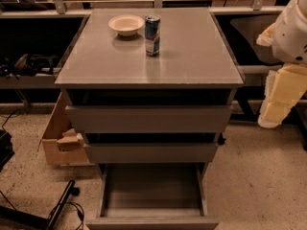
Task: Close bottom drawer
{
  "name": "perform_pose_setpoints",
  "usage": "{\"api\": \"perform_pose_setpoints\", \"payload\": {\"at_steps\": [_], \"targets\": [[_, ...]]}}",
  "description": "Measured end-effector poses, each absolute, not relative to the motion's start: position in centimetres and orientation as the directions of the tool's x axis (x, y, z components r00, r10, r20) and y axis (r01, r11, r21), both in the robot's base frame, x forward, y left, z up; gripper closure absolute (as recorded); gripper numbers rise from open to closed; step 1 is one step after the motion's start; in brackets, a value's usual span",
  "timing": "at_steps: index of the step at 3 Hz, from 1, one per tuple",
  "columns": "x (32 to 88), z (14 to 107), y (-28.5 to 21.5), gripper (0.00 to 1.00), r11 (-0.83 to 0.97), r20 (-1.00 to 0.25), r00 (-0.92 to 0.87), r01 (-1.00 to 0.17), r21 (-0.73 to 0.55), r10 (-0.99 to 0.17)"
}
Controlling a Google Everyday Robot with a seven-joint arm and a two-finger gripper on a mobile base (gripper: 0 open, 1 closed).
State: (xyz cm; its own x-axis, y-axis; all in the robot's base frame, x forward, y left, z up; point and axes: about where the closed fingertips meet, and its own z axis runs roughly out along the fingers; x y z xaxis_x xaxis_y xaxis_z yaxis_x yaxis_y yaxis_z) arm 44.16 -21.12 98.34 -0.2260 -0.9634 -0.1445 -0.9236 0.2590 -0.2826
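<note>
The grey cabinet (pixel 192 56) has three drawers. The bottom drawer (pixel 152 223) is pulled far out toward me, and its plain grey tray (pixel 152 188) is open and empty. The middle drawer front (pixel 151 152) and the top drawer front (pixel 148 119) stand out only a little. My gripper (pixel 277 99), with pale yellow padding, hangs at the right edge of the view, beside the cabinet's right side at the height of the top drawer. It is well above and to the right of the bottom drawer and touches nothing.
A white bowl (pixel 126 24) and a blue drink can (pixel 152 35) stand on the cabinet top. A cardboard box (pixel 60 145) sits on the floor at the left. Black cables and a stand (pixel 60 207) lie at the lower left. Dark shelving runs behind.
</note>
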Motion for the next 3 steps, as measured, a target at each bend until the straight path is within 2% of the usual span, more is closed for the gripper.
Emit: {"api": "perform_pose_setpoints", "payload": {"at_steps": [1,3], "targets": [[44.2,95.6,-21.2,0.0,0.261,-0.088,-0.245,-0.917,-0.303,-0.965],[43.6,81.3,-25.0,0.0,0.277,0.01,-0.298,-0.898,-0.341,-0.955]]}}
